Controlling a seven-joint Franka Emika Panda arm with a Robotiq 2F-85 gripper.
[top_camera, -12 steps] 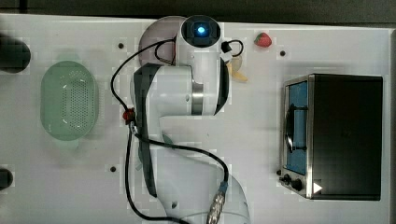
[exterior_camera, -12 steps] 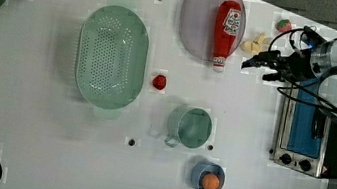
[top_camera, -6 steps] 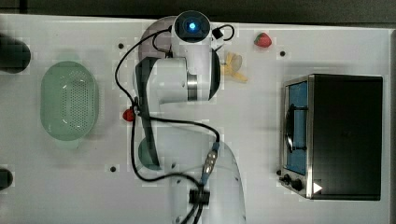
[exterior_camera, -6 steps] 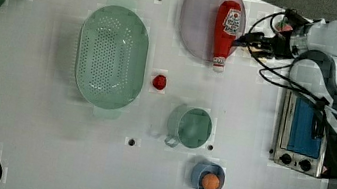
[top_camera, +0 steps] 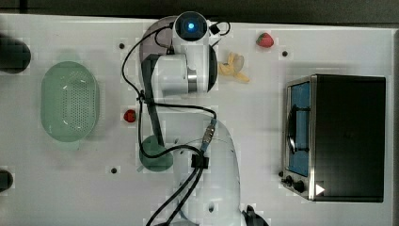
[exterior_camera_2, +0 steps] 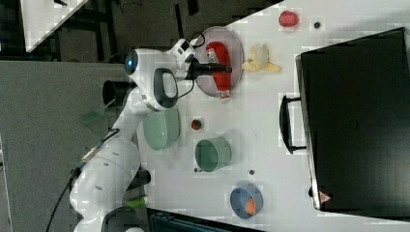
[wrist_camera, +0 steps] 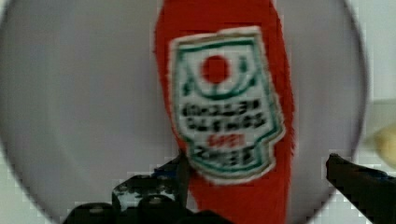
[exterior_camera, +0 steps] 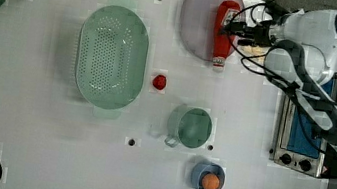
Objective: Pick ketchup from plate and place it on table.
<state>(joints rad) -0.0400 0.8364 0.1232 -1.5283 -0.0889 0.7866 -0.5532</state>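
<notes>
While wide open, gripper (wrist_camera: 254, 170) straddling ketchup (wrist_camera: 229, 112), plate (wrist_camera: 79, 107) beneath

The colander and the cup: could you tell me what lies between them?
In the left view, a small red fruit sits on the bare table between the colander and the cup.

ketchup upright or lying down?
Lying down: the ketchup rests lengthwise on the plate, label facing up, cap end past the rim toward the table.
</notes>
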